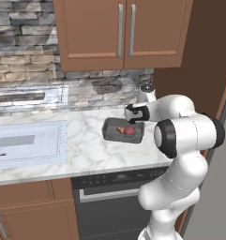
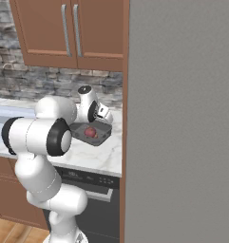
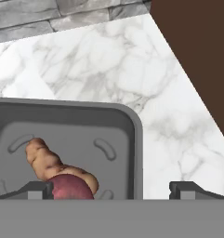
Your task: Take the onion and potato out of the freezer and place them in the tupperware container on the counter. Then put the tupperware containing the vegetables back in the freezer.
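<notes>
The white arm is seen bent sharply at the elbow, its hand tipped down over the counter (image 1: 86, 150) beside the tall grey freezer (image 2: 182, 118), whose flat door is shut. The gripper (image 3: 111, 188) is held wide apart and holds nothing, one fingertip (image 3: 39, 189) over the tupperware container (image 3: 132, 139), the other over bare marble just outside the tray's rim. Directly below the gripper, inside the dark tray, the onion (image 3: 71, 187) is shown resting against the potato (image 3: 46, 160), the two touching; the potato is stretched away from the onion toward the tray's middle. Beyond the gripper, the counter is backed by a grey stone wall (image 3: 48, 14).
</notes>
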Motion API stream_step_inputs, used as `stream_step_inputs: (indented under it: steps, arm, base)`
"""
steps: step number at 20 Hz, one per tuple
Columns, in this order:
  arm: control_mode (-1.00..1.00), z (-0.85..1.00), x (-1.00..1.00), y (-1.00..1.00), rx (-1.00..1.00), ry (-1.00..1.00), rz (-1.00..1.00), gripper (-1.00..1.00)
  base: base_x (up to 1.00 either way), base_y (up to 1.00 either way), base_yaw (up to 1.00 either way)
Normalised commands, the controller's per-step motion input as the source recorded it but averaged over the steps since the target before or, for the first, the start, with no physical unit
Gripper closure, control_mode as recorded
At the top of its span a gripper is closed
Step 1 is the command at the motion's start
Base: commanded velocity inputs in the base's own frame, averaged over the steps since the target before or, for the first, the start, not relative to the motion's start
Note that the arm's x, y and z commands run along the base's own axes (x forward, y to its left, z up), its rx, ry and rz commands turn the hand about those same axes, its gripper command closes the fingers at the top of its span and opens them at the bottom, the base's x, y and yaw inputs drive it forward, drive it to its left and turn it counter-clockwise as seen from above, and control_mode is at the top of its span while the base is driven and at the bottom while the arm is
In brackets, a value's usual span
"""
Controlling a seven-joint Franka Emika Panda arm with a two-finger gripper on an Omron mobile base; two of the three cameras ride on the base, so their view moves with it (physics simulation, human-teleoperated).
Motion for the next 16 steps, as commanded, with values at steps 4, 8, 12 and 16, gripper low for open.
stream_step_inputs:
  steps: [4, 8, 12, 16]
  arm:
    - [-1.0, -0.41, 0.0, -0.23, 0.05, 0.01, 0.0, -1.0]
    - [-1.0, -0.35, 0.0, -0.13, 0.01, 0.0, 0.0, -1.0]
    - [-1.0, -0.27, 0.02, -0.06, 0.01, 0.0, 0.0, -1.0]
    - [-1.0, -0.28, 0.14, -0.02, 0.01, 0.0, 0.0, -1.0]
  base:
    - [0.0, 0.0, 0.0]
    - [0.0, 0.0, 0.0]
    - [0.0, 0.0, 0.0]
    - [0.0, 0.0, 0.0]
